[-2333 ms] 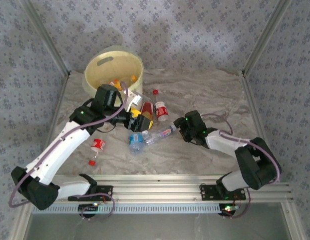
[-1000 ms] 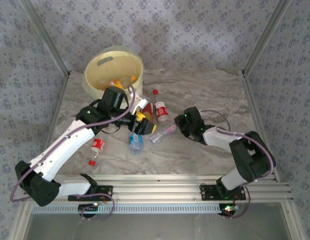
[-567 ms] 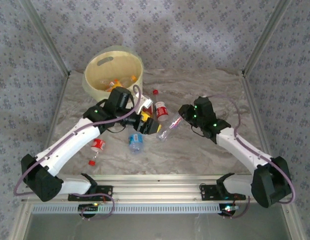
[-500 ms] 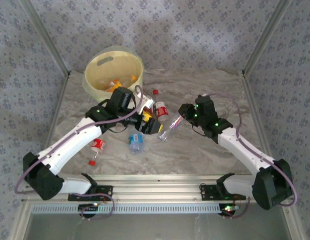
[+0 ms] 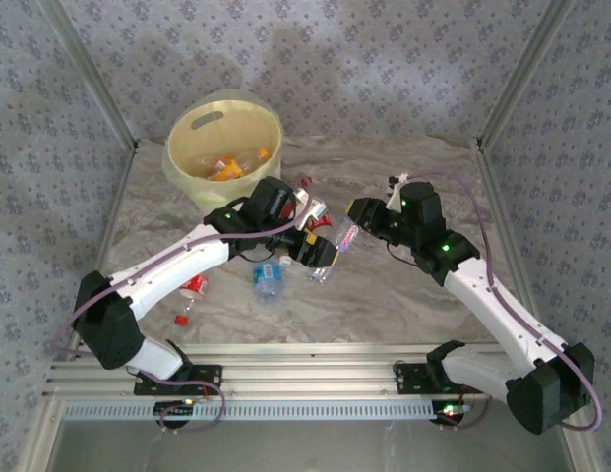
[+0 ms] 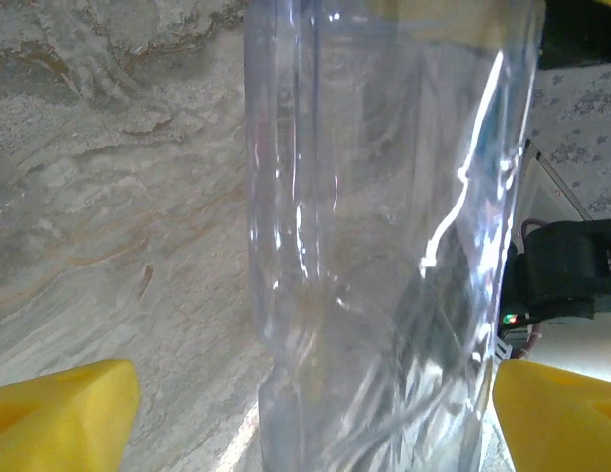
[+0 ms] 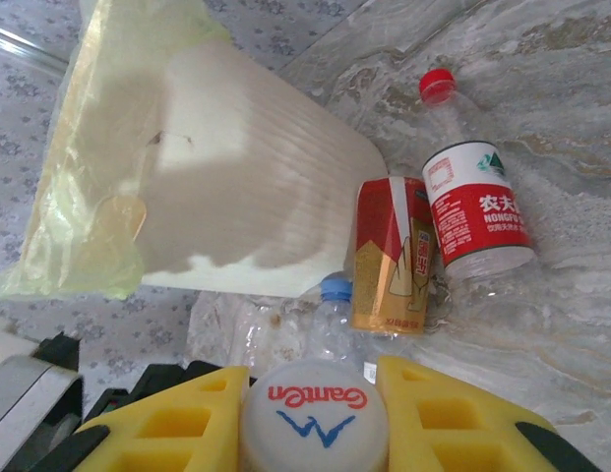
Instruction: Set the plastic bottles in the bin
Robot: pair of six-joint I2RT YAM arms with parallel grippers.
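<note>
Clear bottle [image 5: 330,254] held by cap [image 7: 315,418] only, slip risk

Bottle seems lifted off the table [image 5: 384,295], well short of the bin [image 5: 192,133]. Right fingers [image 7: 177,413] clenched on its cap; left fingers [image 6: 59,408] spread around the body, not gripping. Cap-only pinch could let it swing or slip free. Cap reads "GanTen"; red-label bottle [image 7: 477,211], "NONGFU SPRING".

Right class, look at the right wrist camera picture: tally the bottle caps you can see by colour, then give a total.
Red cap: 1
Blue cap: 1
White cap, printed Ganten: 1
Total: 3
</note>
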